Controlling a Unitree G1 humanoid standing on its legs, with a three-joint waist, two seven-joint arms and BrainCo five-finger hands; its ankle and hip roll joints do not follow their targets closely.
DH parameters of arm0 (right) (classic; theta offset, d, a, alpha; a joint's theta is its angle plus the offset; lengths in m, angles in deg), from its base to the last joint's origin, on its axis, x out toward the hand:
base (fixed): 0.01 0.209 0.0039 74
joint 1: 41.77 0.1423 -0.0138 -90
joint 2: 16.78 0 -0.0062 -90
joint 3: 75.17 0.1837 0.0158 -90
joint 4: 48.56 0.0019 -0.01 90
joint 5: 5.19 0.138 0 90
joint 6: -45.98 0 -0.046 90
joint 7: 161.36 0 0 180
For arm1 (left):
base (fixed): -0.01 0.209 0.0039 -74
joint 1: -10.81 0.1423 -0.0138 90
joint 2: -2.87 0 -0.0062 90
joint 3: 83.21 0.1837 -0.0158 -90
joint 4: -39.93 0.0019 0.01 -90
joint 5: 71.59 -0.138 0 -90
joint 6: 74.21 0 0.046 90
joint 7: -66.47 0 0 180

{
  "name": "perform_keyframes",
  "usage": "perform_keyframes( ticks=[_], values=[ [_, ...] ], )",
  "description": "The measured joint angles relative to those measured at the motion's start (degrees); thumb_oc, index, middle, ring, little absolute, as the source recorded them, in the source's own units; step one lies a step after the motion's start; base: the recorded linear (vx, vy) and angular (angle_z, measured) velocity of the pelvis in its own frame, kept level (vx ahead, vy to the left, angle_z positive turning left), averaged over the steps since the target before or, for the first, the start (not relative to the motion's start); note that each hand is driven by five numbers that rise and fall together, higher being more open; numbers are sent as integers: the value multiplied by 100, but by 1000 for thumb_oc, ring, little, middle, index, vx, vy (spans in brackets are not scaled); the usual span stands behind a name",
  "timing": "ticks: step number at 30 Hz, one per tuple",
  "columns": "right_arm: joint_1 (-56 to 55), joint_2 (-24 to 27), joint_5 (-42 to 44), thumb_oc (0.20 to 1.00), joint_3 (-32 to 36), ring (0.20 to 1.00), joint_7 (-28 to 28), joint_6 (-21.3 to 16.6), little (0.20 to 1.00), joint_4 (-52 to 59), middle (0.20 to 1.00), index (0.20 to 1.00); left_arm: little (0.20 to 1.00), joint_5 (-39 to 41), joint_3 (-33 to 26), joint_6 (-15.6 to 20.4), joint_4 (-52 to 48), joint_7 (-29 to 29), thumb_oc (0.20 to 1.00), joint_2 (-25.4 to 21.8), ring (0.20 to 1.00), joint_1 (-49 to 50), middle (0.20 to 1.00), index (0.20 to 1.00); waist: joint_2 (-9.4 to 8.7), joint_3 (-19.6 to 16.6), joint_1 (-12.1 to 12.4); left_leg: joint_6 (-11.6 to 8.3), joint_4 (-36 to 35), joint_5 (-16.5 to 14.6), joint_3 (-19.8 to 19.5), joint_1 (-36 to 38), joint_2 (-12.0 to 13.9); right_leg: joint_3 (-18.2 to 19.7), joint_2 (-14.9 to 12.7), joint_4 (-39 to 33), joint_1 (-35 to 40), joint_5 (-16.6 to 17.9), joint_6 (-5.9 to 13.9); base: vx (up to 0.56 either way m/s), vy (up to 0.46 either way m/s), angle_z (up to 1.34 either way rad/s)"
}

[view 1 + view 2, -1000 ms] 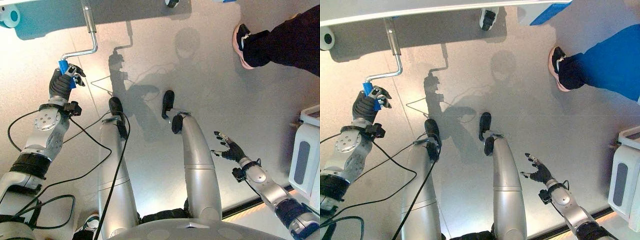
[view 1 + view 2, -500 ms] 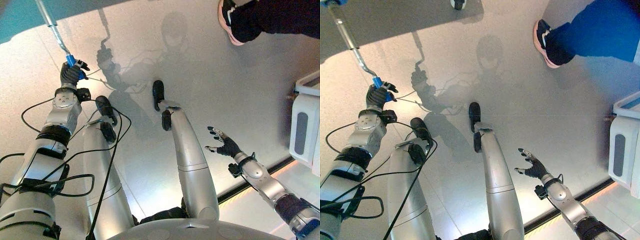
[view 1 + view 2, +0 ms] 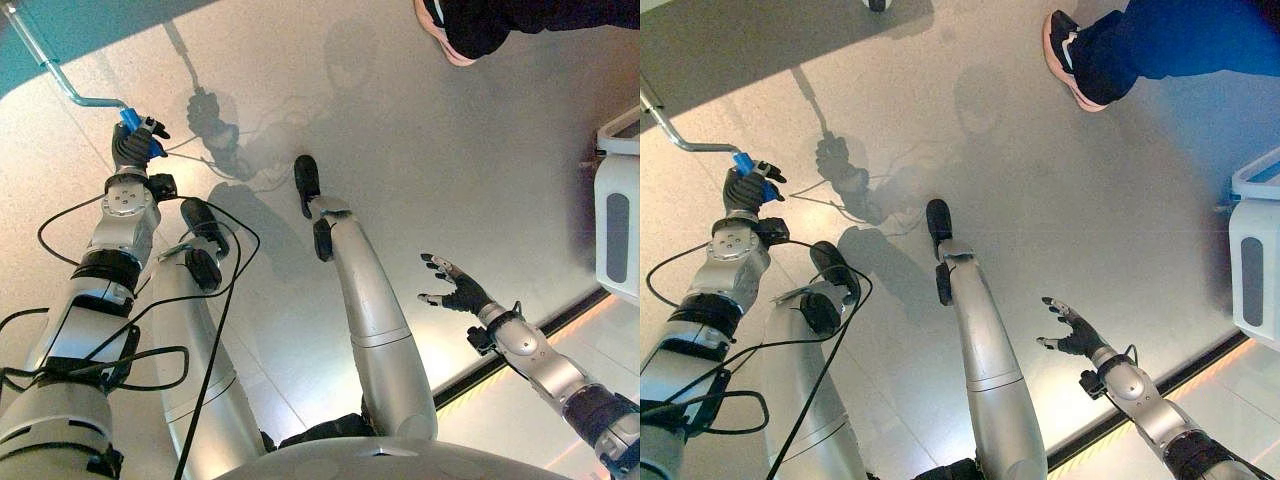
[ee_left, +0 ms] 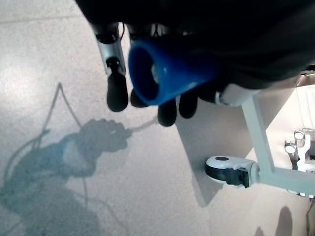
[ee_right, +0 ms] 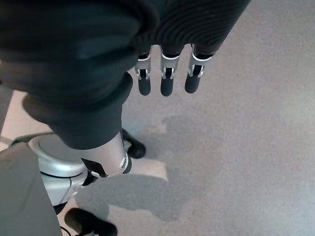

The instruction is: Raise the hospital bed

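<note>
Cranking looks to be the step in hand. The left hand (image 3: 130,150) has its fingers curled tight round the blue grip (image 4: 165,73) of the bed's crank (image 3: 60,80), whose bent metal rod runs up from the grip toward the bed frame (image 4: 261,147). To wind well, I judge the wrist should trace a full, even circle about the rod's axis, the grip free to spin in the palm. The right hand (image 3: 458,295) hangs well apart from the crank, fingers spread and empty.
</note>
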Motion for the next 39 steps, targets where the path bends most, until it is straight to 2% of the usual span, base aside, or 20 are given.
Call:
perform_keyframes(
  ticks=[6,7,8,10,18,23,26,30,33,34,36,38,39],
  values=[
    [-27,69,7,1000,53,1000,-32,0,1000,5,1000,1000,200,-25,2,-93,0,-7,200,68,200,-1,200,200,-2,0,-7,-22,1,-14,58,79,-46,71,-11,147,-21,-35,-63,6,-48,5],
    [-27,107,7,1000,62,1000,-32,0,1000,29,1000,1000,912,-31,3,-103,0,-6,912,68,912,7,912,912,-2,0,-4,-28,-3,-17,67,99,-46,74,-19,163,-20,-44,-77,0,0,0],
    [-33,138,7,1000,67,1000,-32,0,1000,46,1000,1000,1000,-44,5,-122,8,-6,1000,96,1000,13,1000,1000,-3,0,-14,-33,-3,-20,74,111,-45,76,-10,193,-26,-56,-91,5,-59,1],
    [-37,198,6,1000,89,1000,-28,0,1000,56,1000,1000,1000,-251,28,-140,41,-3,1000,172,1000,49,1000,1000,-5,1,-18,-48,4,-28,80,125,-48,79,-32,249,-44,-83,-133,1,-47,3],
    [-173,202,5,1000,89,1000,-22,0,1000,46,1000,1000,1000,-253,31,-223,172,1,1000,391,1000,135,1000,1000,-9,3,-8,-111,91,-32,56,171,-101,65,-112,571,-88,-222,-205,-8,-34,8],
    [-249,91,5,1000,71,1000,8,1,1000,-101,1000,1000,1000,-250,38,-236,179,92,1000,692,1000,602,1000,1000,3,-2,12,-148,-21,24,34,518,-179,23,-242,624,212,-299,-292,-18,-19,11],
    [-274,-76,4,1000,63,1000,-4,5,1000,-275,1000,1000,1000,-255,91,-271,172,191,1000,854,1000,941,1000,1000,-4,-8,20,-191,-270,104,32,911,-225,-38,-320,487,570,-307,-305,-11,-22,12],
    [-273,-303,0,1000,43,1000,-38,25,1000,-486,1000,1000,1000,-319,39,-352,276,353,1000,1019,1000,1381,1000,1000,-27,-20,169,-229,-713,198,55,1499,-266,-154,-425,203,1073,-309,-312,-16,-24,3],
    [-236,-511,-4,1000,38,1000,-34,50,1000,-617,1000,1000,1000,-777,6,-461,670,476,1000,1104,1000,1511,1000,1000,-38,-30,187,-292,-1258,361,61,1951,-271,-342,-520,-211,1505,-301,-298,-39,-3,5],
    [-209,-576,-13,1000,46,1000,-29,58,1000,-635,1000,1000,1000,-951,-30,-467,727,531,1000,1114,1000,1606,1000,1000,-39,-32,202,-294,-1572,373,85,2175,-313,-422,-533,-584,1718,-255,-224,-33,17,-5],
    [-131,-665,-49,1000,50,1000,-24,81,1000,-792,1000,1000,1000,-1252,-37,-508,1006,609,1000,1218,1000,1815,1000,1000,-39,-32,327,-281,-2021,459,71,2656,-320,-541,-530,-1031,2132,-179,-107,-50,23,-28],
    [-19,-905,-97,1000,37,1000,2,123,1000,-1141,1000,1000,1000,-1542,-213,-564,1175,716,1000,1393,1000,2221,1000,1000,-25,-27,488,-276,-2390,505,93,3154,-299,-510,-490,-1117,2610,-160,-17,-45,47,-23],
    [-4,-976,-141,1000,17,1000,0,153,1000,-1220,1000,1000,1000,-1624,-224,-568,1185,762,1000,1424,1000,2406,1000,1000,-26,-24,511,-285,-2478,509,101,3329,-313,-524,-513,-1169,2802,-142,-129,-68,51,8]
  ],
)
